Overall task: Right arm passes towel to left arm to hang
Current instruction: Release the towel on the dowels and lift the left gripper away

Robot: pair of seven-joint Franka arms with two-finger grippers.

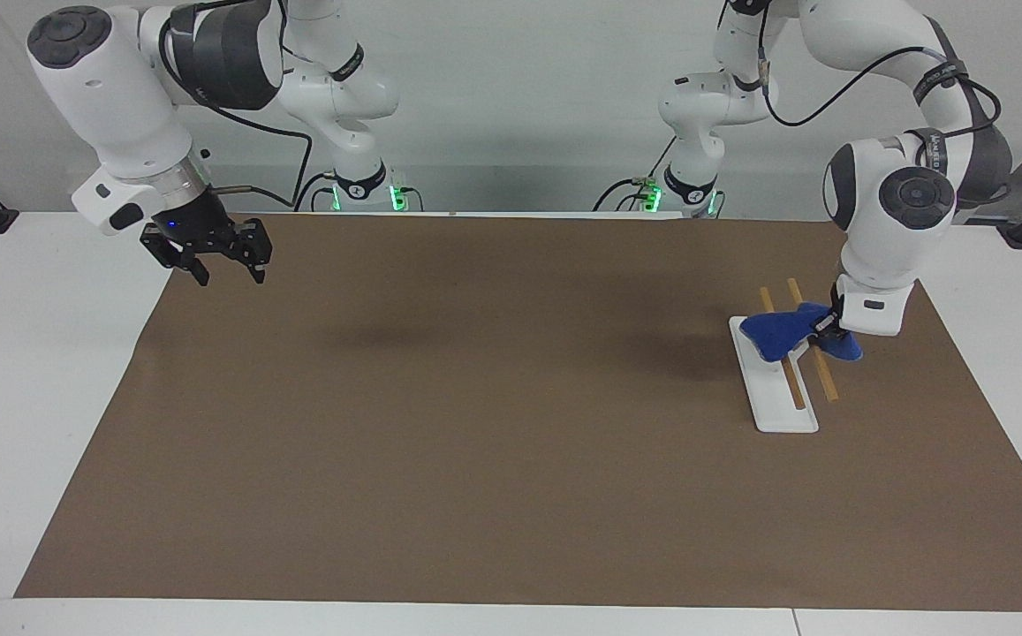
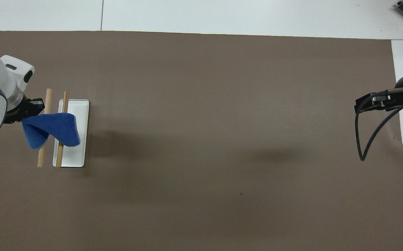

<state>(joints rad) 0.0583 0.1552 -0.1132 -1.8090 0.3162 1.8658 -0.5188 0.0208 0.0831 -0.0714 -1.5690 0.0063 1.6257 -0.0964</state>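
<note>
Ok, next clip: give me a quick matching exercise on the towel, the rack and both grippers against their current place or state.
Things:
1. towel
2. left gripper
3. right gripper
4. rack

States:
a. open, holding nothing, over the mat's edge at the right arm's end
b. draped across the wooden bars
c. white base standing on the brown mat
d. shut on blue cloth beside the bars

Pairs: 1-b, 2-d, 3-a, 4-c

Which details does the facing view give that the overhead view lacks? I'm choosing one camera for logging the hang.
Only the facing view shows both arm bases and the right gripper whole, open over the mat's edge.

Only the overhead view shows the rack's two wooden bars running side by side from above.

Both show the left gripper shut on the towel, which drapes across the bars above the white base, at the left arm's end of the table.
</note>
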